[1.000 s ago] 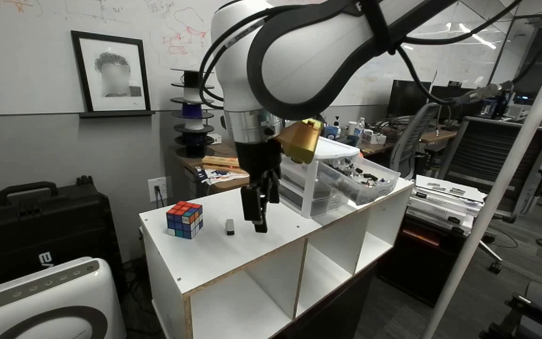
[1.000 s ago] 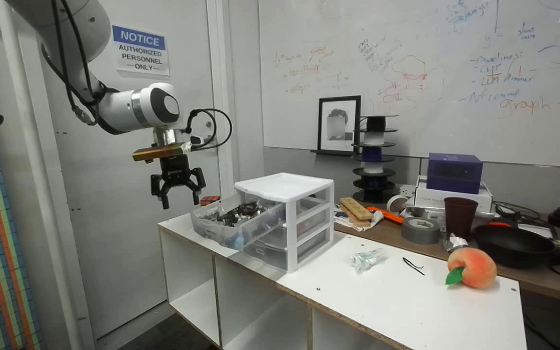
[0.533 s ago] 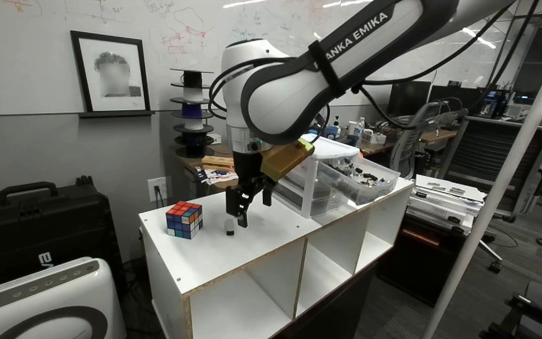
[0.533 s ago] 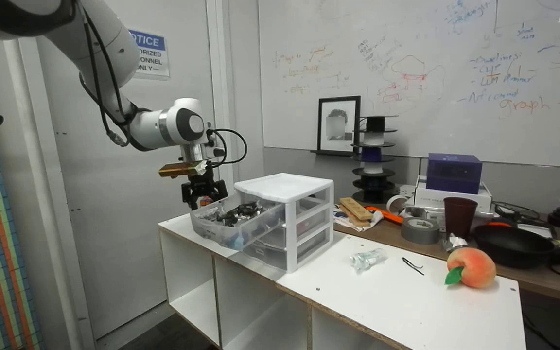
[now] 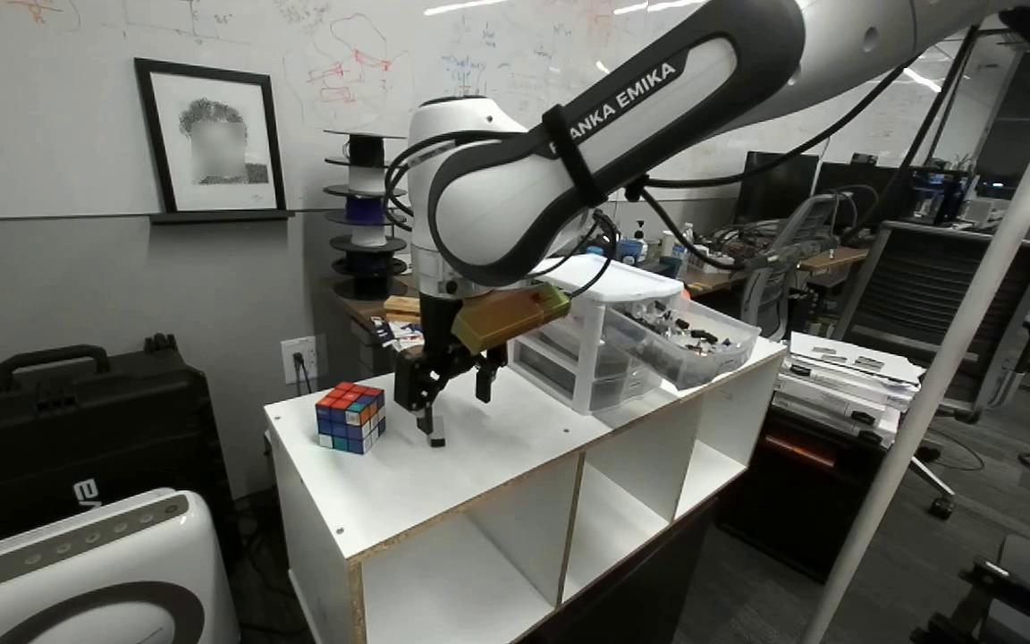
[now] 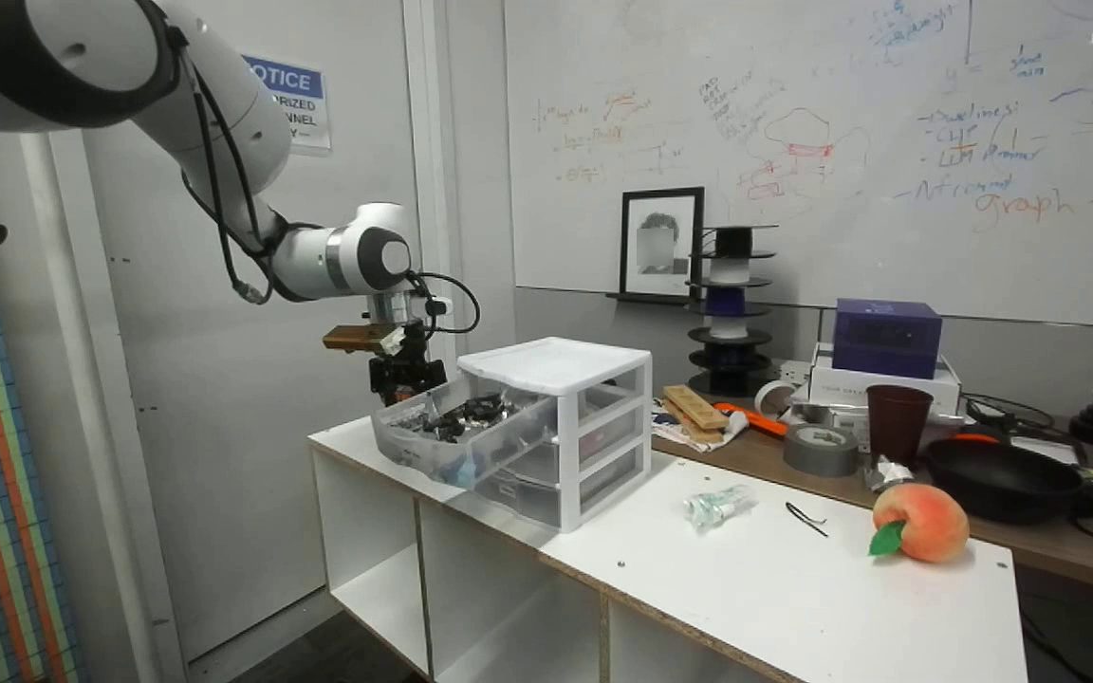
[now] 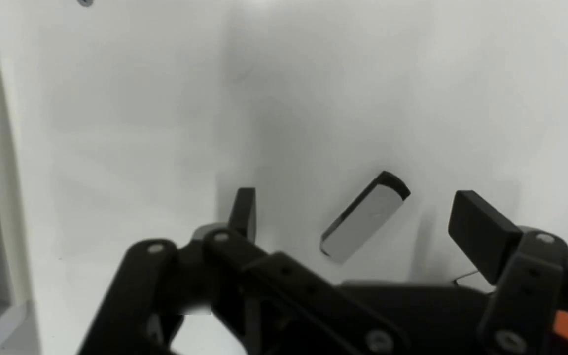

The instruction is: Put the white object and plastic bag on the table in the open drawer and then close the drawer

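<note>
Poised with fingers (image 7: 481,234) spread wide to either side of the dark-ended white object (image 7: 364,220), lying aslant on the tabletop (image 5: 497,447) near the puzzle cube (image 5: 350,418): likely light, stiff and slick, best pinched mid-length across the long sides after a squaring turn.

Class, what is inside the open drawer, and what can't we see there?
The drawer holds a jumble of small parts, many of them black. Whatever lies beneath the topmost ones is covered.
</note>
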`<state>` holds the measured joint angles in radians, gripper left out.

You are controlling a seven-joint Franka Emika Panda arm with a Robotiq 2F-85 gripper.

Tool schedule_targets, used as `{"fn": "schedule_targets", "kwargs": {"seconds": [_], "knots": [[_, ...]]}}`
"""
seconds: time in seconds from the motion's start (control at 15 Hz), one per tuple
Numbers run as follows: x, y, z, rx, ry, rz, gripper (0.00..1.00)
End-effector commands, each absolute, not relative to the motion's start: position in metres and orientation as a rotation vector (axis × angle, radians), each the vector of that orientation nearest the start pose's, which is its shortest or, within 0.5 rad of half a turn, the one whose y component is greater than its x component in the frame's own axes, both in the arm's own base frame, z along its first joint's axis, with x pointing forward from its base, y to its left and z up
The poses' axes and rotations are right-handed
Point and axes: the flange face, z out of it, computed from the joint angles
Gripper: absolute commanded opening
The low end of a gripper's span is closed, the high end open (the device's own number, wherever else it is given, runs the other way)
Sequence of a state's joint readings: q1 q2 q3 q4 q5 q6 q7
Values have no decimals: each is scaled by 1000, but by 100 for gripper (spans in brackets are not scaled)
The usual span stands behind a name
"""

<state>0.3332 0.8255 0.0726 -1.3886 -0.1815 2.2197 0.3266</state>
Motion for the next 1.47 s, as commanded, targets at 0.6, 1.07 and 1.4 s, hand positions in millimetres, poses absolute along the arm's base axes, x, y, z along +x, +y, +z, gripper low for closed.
{"fn": "schedule_targets", "kwargs": {"seconds": [0.6, 1.07, 1.4], "knots": [[706, 274, 187, -3171, -100, -35, 100], [701, 279, 186, -3142, -66, 73, 62], [695, 280, 191, -3151, -76, 141, 23]]}}
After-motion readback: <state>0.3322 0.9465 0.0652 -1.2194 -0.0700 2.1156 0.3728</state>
